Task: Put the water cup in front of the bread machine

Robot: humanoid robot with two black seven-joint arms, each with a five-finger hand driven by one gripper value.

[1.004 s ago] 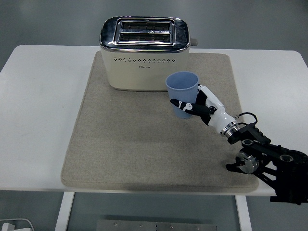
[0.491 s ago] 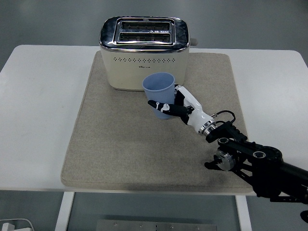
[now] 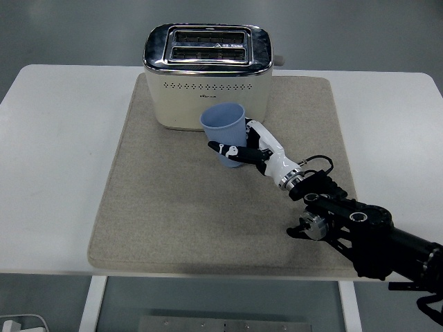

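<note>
reaching in from the table's right near corner, black right arm ending in a white-and-black right hand [image 3: 257, 153], fingers [image 3: 228, 151] wrapped around the lower body of a light blue plastic water cup [image 3: 224, 127]. cup tilted slightly, mouth open upward, just in front of the cream-coloured two-slot bread machine with chrome top [image 3: 207, 76], overlapping its lower front face from this view. cannot tell whether cup base touches the beige felt mat [image 3: 166, 207] covering the middle of the white table [image 3: 55, 166]. bread machine standing at the mat's far edge.
</note>
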